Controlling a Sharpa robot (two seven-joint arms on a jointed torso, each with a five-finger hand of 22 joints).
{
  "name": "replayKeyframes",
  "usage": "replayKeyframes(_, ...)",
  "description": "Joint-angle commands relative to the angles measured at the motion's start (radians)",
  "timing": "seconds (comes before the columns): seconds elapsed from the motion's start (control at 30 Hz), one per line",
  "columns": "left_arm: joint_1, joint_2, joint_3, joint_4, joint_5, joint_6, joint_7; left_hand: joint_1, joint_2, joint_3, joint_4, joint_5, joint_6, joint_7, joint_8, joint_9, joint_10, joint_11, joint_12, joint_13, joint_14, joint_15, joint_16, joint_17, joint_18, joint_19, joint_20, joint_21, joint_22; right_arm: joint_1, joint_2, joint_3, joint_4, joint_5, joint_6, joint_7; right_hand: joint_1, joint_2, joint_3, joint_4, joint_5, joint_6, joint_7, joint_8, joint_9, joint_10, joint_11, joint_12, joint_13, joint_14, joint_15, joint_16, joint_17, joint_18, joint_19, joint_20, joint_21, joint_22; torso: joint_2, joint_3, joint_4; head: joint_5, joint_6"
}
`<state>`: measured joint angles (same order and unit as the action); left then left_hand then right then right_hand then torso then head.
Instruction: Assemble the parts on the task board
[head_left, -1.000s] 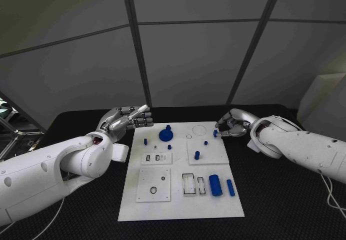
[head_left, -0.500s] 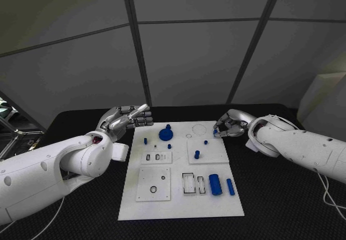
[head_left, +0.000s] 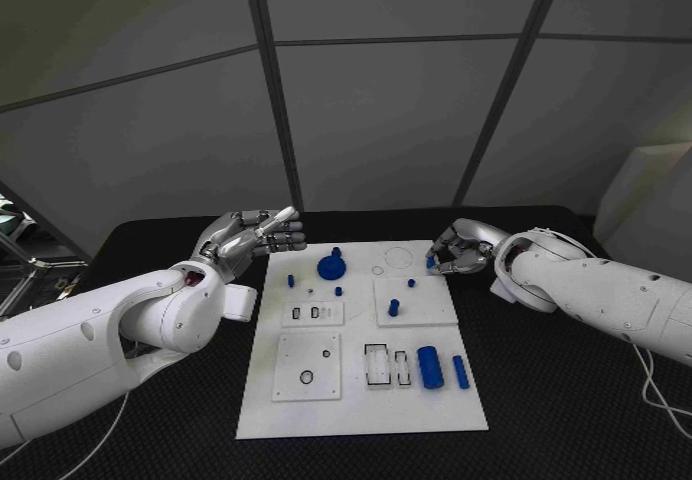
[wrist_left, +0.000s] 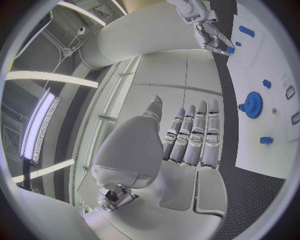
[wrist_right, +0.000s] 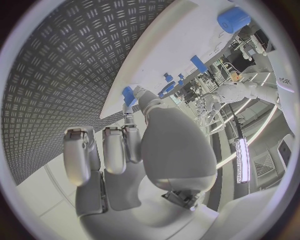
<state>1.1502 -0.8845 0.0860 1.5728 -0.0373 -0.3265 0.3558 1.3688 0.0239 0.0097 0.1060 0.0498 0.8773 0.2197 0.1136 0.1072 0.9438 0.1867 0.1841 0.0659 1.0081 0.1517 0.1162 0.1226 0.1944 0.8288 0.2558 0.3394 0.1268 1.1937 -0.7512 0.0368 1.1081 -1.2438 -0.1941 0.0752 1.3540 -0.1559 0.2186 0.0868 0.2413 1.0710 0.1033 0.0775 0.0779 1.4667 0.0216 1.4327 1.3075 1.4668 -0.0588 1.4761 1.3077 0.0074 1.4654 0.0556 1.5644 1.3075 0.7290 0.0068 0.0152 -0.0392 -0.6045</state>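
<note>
The white task board (head_left: 361, 400) lies mid-table. On it sit a blue gear (head_left: 332, 267), a thick blue cylinder (head_left: 430, 367), a blue bar (head_left: 460, 373) and several small blue pegs (head_left: 392, 309). My right hand (head_left: 462, 250) is at the board's far right edge, thumb and a finger pinching a small blue part (head_left: 430, 262); the right wrist view shows that part (wrist_right: 128, 95) at the fingertips of the right hand (wrist_right: 162, 145) over the board's edge (wrist_right: 187, 30). My left hand (head_left: 257, 237) hovers off the board's far left corner, its fingers (wrist_left: 190, 132) straight and holding nothing.
Black textured table (head_left: 562, 400) surrounds the board on all sides. Raised white sub-plates with slots and holes (head_left: 307, 368) occupy the board's middle and near half. The left wrist view shows the gear (wrist_left: 253, 104) and the right hand (wrist_left: 209, 30) beyond it.
My right hand has shifted slightly left toward the board's far edge, carrying the small blue part. The left hand has barely moved.
</note>
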Motion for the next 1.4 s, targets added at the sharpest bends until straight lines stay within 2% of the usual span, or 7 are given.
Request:
replayKeyframes(0.03,0.001,0.000,0.001,-0.001,-0.004,0.010,0.003,0.000,0.008,0.000,-0.004,0.003,0.002,0.005,-0.007,0.000,-0.001,-0.003,-0.004,0.001,-0.001,-0.001,-0.006,0.001,-0.014,-0.005,0.000,-0.007,-0.002,0.002,0.002,0.001,-0.002,-0.013,0.010,-0.002,0.000,0.010,0.007,0.000,-0.002,0.005,0.001,0.003,0.001,0.018,0.003,0.003,0.111,0.064,0.003,0.004,0.071,-0.007,0.105,0.002,0.006,0.263,0.000,0.0002,-0.0004,0.000,-0.001)
replayKeyframes(0.5,0.001,-0.001,0.001,-0.002,-0.004,0.010,0.002,0.000,0.008,0.000,-0.004,0.003,0.002,0.005,-0.007,0.000,-0.001,-0.003,-0.004,0.001,-0.001,-0.001,-0.006,0.001,-0.014,-0.005,0.000,-0.007,-0.002,0.001,0.009,0.001,-0.007,-0.014,0.009,-0.006,-0.006,0.019,0.011,0.002,-0.003,0.016,-0.001,0.003,0.000,0.020,0.001,0.007,0.115,0.065,0.001,0.007,0.076,-0.007,0.105,0.001,0.006,0.263,0.000,0.0004,-0.0005,0.000,-0.002)
replayKeyframes(0.67,0.001,-0.001,0.001,-0.002,-0.004,0.010,0.002,0.000,0.008,0.000,-0.004,0.003,0.002,0.005,-0.007,0.000,-0.001,-0.003,-0.004,0.001,-0.001,-0.001,-0.006,0.001,-0.014,-0.005,0.000,-0.007,-0.002,0.001,0.010,0.001,-0.009,-0.014,0.005,-0.009,-0.011,0.033,0.019,0.003,-0.003,0.037,-0.007,0.007,0.002,0.023,-0.003,0.011,0.119,0.067,-0.002,0.011,0.084,-0.007,0.105,-0.001,0.006,0.263,0.000,0.0003,0.0002,-0.001,-0.004)
replayKeyframes(0.87,0.001,-0.002,0.001,-0.001,-0.004,0.010,0.002,0.002,0.010,-0.001,-0.007,0.003,0.002,0.006,-0.008,0.000,0.000,-0.003,-0.005,0.000,0.000,-0.001,-0.008,0.002,-0.014,-0.005,0.000,-0.007,-0.002,0.001,0.011,0.001,-0.008,-0.016,-0.026,-0.017,0.000,0.074,0.043,-0.010,-0.003,0.099,-0.030,0.026,0.014,0.028,-0.022,0.018,0.127,0.069,-0.016,0.016,0.095,-0.007,0.105,-0.013,0.006,0.263,-0.001,0.0004,-0.0001,0.000,-0.005)
replayKeyframes(1.03,0.001,-0.003,0.001,-0.001,-0.004,0.010,0.002,0.002,0.010,-0.001,-0.007,0.003,0.002,0.006,-0.008,0.000,0.000,-0.003,-0.005,0.000,0.000,-0.001,-0.008,0.002,-0.014,-0.005,0.000,-0.007,-0.002,0.000,0.009,0.001,0.003,-0.018,-0.059,-0.013,0.002,0.086,0.048,-0.017,-0.002,0.110,-0.035,0.027,0.018,0.029,-0.028,0.019,0.128,0.069,-0.020,0.017,0.098,-0.007,0.105,-0.018,0.006,0.263,-0.001,0.0006,-0.0007,0.001,-0.007)
replayKeyframes(1.3,0.001,-0.005,0.001,-0.001,-0.004,0.010,0.002,0.002,0.010,-0.001,-0.007,0.003,0.002,0.006,-0.008,0.000,0.000,-0.003,-0.005,0.000,0.000,-0.001,-0.008,0.002,-0.014,-0.005,0.000,-0.007,-0.002,0.001,-0.025,0.002,0.086,0.001,-0.126,-0.022,0.002,0.088,0.050,-0.021,0.000,0.107,-0.036,0.023,0.017,0.029,-0.029,0.019,0.129,0.069,-0.020,0.016,0.096,-0.007,0.105,-0.019,0.006,0.263,-0.003,-0.0001,-0.0010,0.001,-0.007)
replayKeyframes(1.4,0.001,-0.006,0.001,0.000,-0.004,0.009,0.001,0.002,0.010,-0.001,-0.007,0.003,0.002,0.006,-0.008,0.000,0.000,-0.003,-0.005,0.000,0.000,-0.001,-0.008,0.002,-0.014,-0.005,0.000,-0.007,-0.002,0.001,-0.040,0.020,0.136,0.007,-0.143,-0.034,0.001,0.088,0.050,-0.022,0.001,0.106,-0.035,0.022,0.017,0.029,-0.030,0.020,0.130,0.069,-0.020,0.017,0.097,-0.007,0.105,-0.019,0.006,0.263,-0.005,-0.0020,0.0005,0.000,-0.006)
